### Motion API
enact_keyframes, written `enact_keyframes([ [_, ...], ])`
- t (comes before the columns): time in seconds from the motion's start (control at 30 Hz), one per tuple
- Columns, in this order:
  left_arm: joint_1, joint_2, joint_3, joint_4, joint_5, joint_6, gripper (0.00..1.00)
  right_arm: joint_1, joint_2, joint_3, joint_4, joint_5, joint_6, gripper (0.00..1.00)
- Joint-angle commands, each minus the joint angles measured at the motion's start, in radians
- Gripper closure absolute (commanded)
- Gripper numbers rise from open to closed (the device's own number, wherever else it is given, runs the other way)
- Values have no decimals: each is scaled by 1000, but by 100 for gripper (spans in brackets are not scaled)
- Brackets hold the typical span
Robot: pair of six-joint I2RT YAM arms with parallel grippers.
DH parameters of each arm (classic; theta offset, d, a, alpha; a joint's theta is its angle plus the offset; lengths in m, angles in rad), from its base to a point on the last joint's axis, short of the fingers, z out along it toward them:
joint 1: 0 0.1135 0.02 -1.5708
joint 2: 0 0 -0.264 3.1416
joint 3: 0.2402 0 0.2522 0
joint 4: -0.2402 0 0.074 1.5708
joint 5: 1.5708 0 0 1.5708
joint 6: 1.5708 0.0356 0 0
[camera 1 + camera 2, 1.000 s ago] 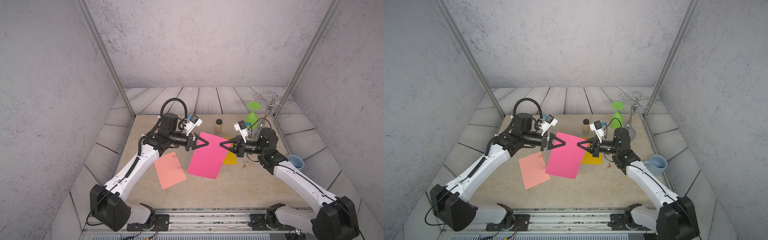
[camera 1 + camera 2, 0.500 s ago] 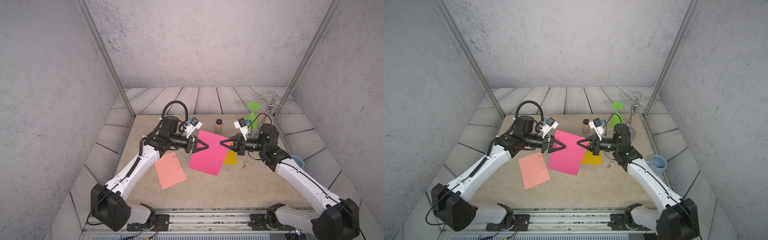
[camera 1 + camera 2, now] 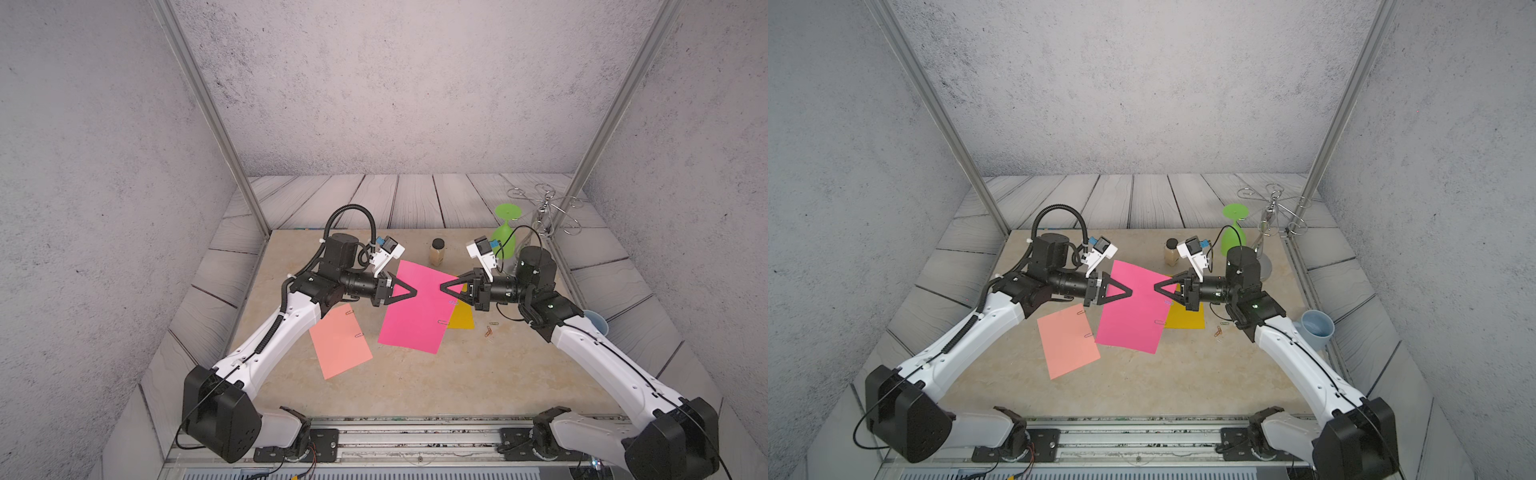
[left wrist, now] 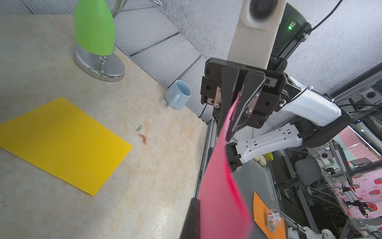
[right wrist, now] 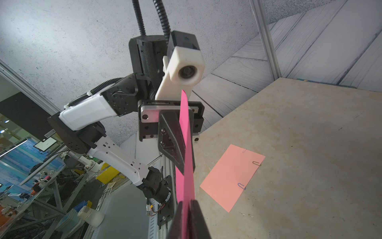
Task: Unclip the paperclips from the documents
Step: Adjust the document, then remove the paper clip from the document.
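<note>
The magenta document (image 3: pixel 413 320) hangs above the table between both arms. My left gripper (image 3: pixel 413 291) is shut on its left edge. At the opposite edge is my right gripper (image 3: pixel 442 287), whose jaws stand slightly apart on either side of the sheet. Two paperclips (image 3: pixel 444 322) sit on the magenta sheet's right edge. The salmon document (image 3: pixel 338 343) lies flat at the left with two clips (image 3: pixel 358 335) on it. Partly under the magenta sheet lies the yellow document (image 4: pixel 62 142). Several loose paperclips (image 4: pixel 143 137) lie on the table beside it.
At the back right stand an upturned green goblet (image 3: pixel 505 237) and a wire rack (image 3: pixel 548 208). A small jar (image 3: pixel 437 252) stands behind the magenta sheet. A light blue mug (image 3: pixel 598 326) sits at the table's right edge.
Both arms have stayed nearly in place with the magenta sheet between them. The right jaws have eased slightly apart around the sheet.
</note>
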Motion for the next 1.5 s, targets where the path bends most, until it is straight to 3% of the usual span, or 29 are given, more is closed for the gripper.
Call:
enact_keyframes([
  [0.0,-2,-11,-5,38,25,-5,100,4,7,31,-66,14,-65,57],
  [0.03,-2,-15,-3,41,29,-5,100,4,6,32,-95,19,-85,49],
  [0.13,0,-18,5,39,43,-4,100,1,17,31,-154,-1,-126,37],
  [0.33,1,-23,9,24,49,9,100,-2,44,15,-187,-70,-141,34],
  [0.5,3,-24,7,19,45,15,100,-3,35,0,-191,-72,-143,42],
  [0.77,13,-29,12,-28,35,50,100,-17,4,-28,-180,-73,-121,62],
  [1.1,22,-28,7,-34,32,58,100,-45,-14,-53,-135,-96,-70,74],
  [1.47,26,-29,6,-48,30,67,100,-69,-23,-66,-121,-108,-57,80],
])
